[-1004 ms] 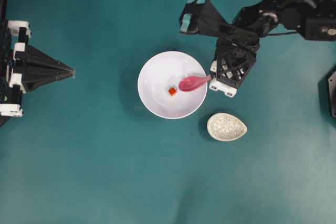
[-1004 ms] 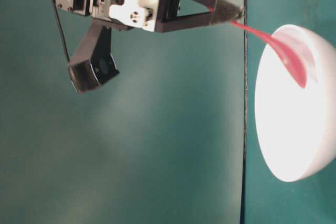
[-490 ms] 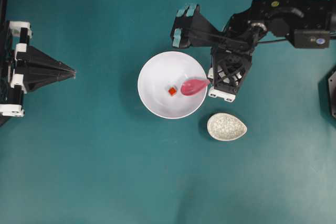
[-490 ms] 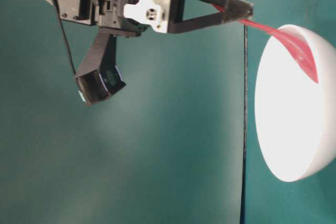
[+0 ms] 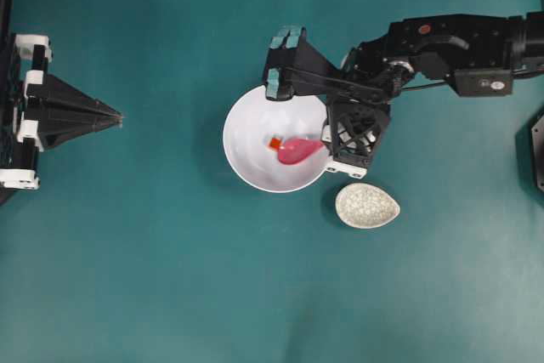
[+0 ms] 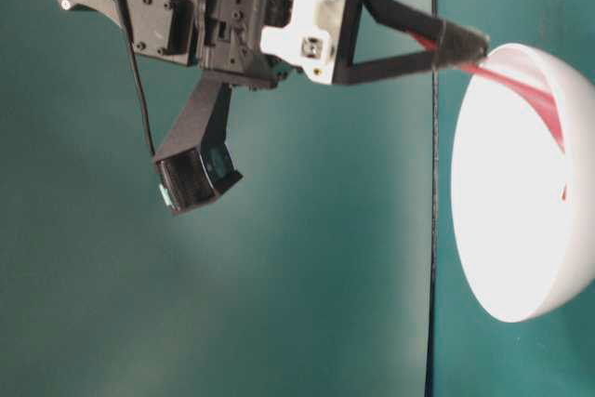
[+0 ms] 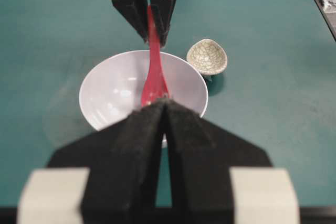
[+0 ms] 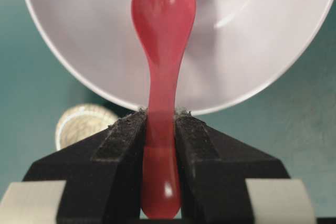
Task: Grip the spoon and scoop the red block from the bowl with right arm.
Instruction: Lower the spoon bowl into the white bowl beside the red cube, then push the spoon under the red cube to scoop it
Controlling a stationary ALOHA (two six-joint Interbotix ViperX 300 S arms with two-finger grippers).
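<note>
The right end effector [image 5: 325,143] sits at the bowl's right rim, its two black fingers [image 8: 123,145] clamped on the handle of the pink spoon [image 5: 295,151]. The spoon slopes down into the white bowl [image 5: 246,125], scoop low over the bowl's floor. The red block [image 5: 274,143] lies on the bowl's bottom, right at the scoop's upper-left edge, partly covered by it; whether they touch I cannot tell. From table level, the handle runs from the finger tips over the rim and down inside. The bowl stands in the middle of the green bench [image 5: 170,278], with a small speckled dish [image 5: 366,206] just beside it to the lower right. The left end effector [image 5: 117,116] hangs far off at the left edge, fingers pressed together on nothing, pointing toward the bowl.
</note>
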